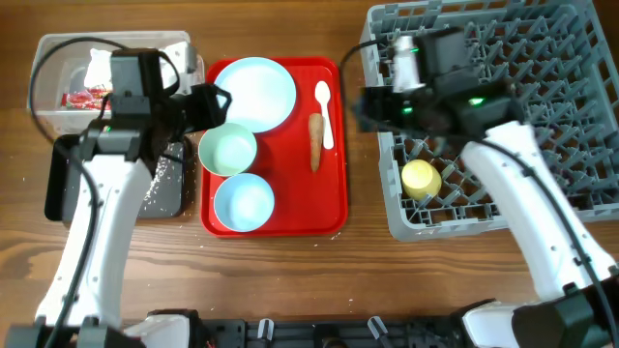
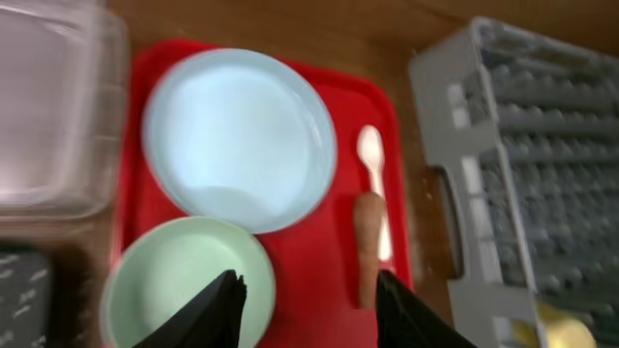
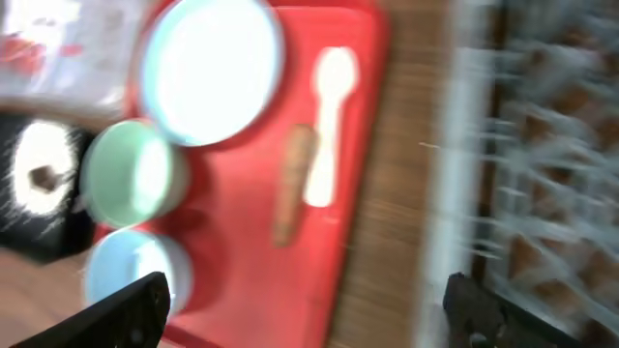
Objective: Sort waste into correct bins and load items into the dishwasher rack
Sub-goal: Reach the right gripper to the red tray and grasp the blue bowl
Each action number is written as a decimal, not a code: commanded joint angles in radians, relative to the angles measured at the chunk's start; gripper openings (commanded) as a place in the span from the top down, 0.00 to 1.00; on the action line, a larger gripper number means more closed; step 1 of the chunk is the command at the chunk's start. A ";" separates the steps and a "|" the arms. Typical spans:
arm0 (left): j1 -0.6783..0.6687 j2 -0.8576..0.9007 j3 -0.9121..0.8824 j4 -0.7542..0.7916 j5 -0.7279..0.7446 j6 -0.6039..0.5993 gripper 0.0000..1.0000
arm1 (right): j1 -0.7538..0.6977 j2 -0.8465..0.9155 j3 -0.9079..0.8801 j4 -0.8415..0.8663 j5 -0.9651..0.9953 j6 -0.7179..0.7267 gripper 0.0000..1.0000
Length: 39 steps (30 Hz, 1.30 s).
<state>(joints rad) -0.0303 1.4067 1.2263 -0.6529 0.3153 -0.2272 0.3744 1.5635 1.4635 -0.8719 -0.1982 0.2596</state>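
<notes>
On the red serving tray [image 1: 329, 208] lie a pale blue plate [image 1: 253, 93], a greenish-white bowl [image 1: 227, 150], a pale blue bowl [image 1: 243, 201], a white spoon [image 1: 325, 111] and a brown carrot-shaped stick [image 1: 315, 141]. My left gripper [image 1: 215, 100] is open and empty, at the plate's left edge above the greenish bowl [image 2: 184, 280]. My right gripper [image 1: 363, 106] is open and empty between the tray and the grey dishwasher rack [image 1: 542, 58]. A yellow cup [image 1: 421, 179] lies in the rack. The clear tub [image 1: 53, 58] holds the red wrapper [image 1: 85, 96] and white tissue [image 1: 101, 66].
The black tray [image 1: 58, 184] sits in front of the tub, with white grains [image 1: 162, 179] and a small dark lump [image 3: 41, 176] in it. The rack's near wall [image 2: 464, 193] stands right of the red tray. Bare wood lies along the table front.
</notes>
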 commanded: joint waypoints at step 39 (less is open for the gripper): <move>0.173 -0.042 0.016 -0.179 -0.350 -0.230 0.32 | 0.385 0.522 0.013 0.242 -0.173 0.212 0.91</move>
<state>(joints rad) 0.1379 1.3708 1.2278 -0.8307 -0.0189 -0.4549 0.7559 2.0609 1.4651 -0.6243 -0.3771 0.4606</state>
